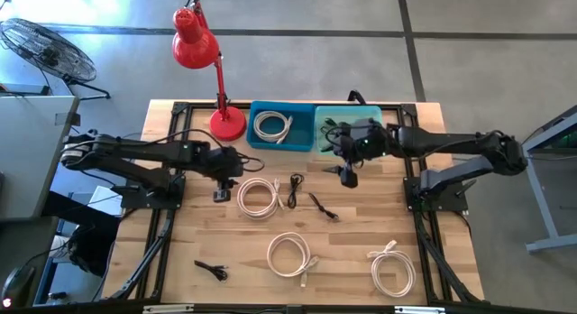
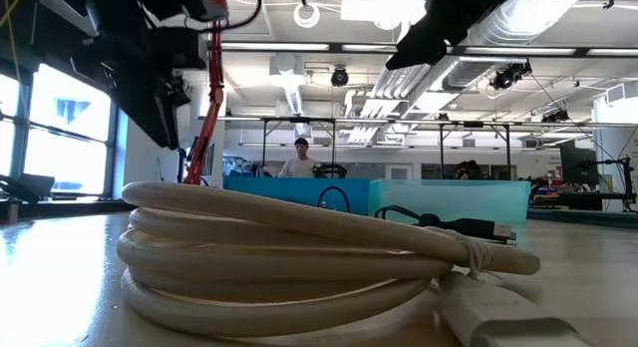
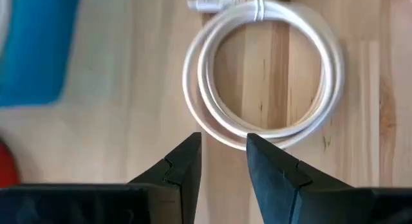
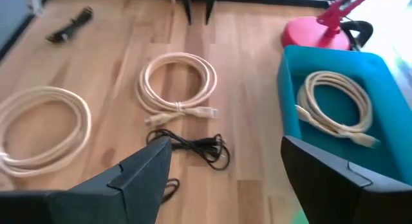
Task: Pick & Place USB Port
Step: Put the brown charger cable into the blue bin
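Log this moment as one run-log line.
left pincer: open, empty, at white cable coil | right pincer: open, empty | blue bin: one coil inside

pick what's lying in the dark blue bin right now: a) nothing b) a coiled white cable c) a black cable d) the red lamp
b, a coiled white cable lies inside the dark blue bin; the right wrist view shows it too.
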Tool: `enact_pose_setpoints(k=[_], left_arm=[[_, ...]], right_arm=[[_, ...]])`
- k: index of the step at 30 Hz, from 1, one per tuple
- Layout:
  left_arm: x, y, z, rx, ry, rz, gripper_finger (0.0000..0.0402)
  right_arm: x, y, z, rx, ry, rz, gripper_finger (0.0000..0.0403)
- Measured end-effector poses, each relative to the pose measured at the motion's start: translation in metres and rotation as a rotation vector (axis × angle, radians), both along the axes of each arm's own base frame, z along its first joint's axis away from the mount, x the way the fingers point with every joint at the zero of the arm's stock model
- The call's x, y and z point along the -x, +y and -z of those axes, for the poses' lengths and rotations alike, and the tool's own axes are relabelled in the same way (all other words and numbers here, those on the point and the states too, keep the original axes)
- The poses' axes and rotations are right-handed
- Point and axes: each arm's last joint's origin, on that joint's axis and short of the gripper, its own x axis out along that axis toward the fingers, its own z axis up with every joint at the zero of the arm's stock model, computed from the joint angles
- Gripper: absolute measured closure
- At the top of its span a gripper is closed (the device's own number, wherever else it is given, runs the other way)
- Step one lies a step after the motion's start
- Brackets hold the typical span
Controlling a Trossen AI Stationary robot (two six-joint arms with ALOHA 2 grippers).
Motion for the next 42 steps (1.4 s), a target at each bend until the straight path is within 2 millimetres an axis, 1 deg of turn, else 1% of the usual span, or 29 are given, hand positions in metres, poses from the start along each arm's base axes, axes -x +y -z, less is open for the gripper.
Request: enact_pose_setpoints(k=[3,6,9,12,15,18,21,25,29,34,37,42], left_arm=[[-0.011,0.000,0.012,0.049,0.029,0.001,0.0282],[-0.021,-0.001,0.023,0.098,0.052,0.029,0.0282],[-0.027,-0.002,0.028,0.142,0.054,0.055,0.0282],[-0.028,-0.003,0.028,0.148,0.040,0.097,0.0282],[-0.025,-0.003,0.023,0.136,0.024,0.111,0.0282],[-0.024,-0.003,0.019,0.125,0.005,0.113,0.0282],[-0.022,-0.003,0.016,0.104,-0.014,0.132,0.0282],[-0.022,-0.002,0.014,0.053,-0.024,0.140,0.0282],[-0.022,-0.001,0.014,0.015,-0.024,0.151,0.0282],[-0.025,0.000,0.012,-0.008,-0.059,0.167,0.0282],[-0.026,0.000,0.010,-0.017,-0.081,0.176,0.0282],[-0.029,0.000,0.009,-0.025,-0.115,0.189,0.0282]], right_arm=[[0.000,0.009,0.002,0.018,0.025,0.005,0.0116],[0.001,0.018,0.004,0.000,0.052,-0.008,0.0116],[0.002,0.027,0.006,-0.025,0.083,-0.027,0.0116],[0.005,0.038,0.010,-0.031,0.138,-0.068,0.0116],[0.012,0.050,0.017,-0.074,0.235,-0.081,0.0116],[0.022,0.060,0.024,-0.175,0.372,-0.014,0.0116],[0.037,0.070,0.032,-0.298,0.548,0.098,0.0116],[0.053,0.086,0.037,-0.441,0.727,0.210,0.0116],[0.061,0.108,0.037,-0.525,0.797,0.224,0.0116],[0.074,0.135,0.040,-0.530,0.867,0.261,0.0116],[0.082,0.152,0.050,-0.505,0.900,0.278,0.0116],[0.094,0.176,0.083,-0.550,0.976,0.290,0.0116]])
